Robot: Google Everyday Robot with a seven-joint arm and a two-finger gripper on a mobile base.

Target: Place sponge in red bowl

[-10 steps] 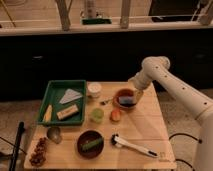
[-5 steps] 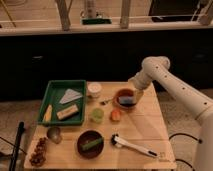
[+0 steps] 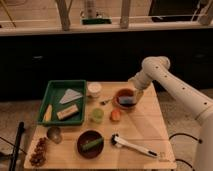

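In the camera view, the sponge (image 3: 127, 102) lies inside the red bowl (image 3: 119, 94), toward its right side. Your gripper (image 3: 135, 95) sits just over the bowl's right rim, at the sponge. I cannot tell whether it is gripping or has released. If you lift while it grips, the sponge comes out with it. A sideways pull could catch the rim and tip the bowl.

Lighting: warm and moderate on the work surface, dark behind.
Light falls from above onto the wooden table (image 3: 150, 127), and the cabinet front behind it is nearly black. The white arm (image 3: 170, 84) is bright on top and shaded underneath. The gripper (image 3: 135, 94), at the right rim of the red bowl (image 3: 120, 93), looks pale. Object shadows are soft and short.
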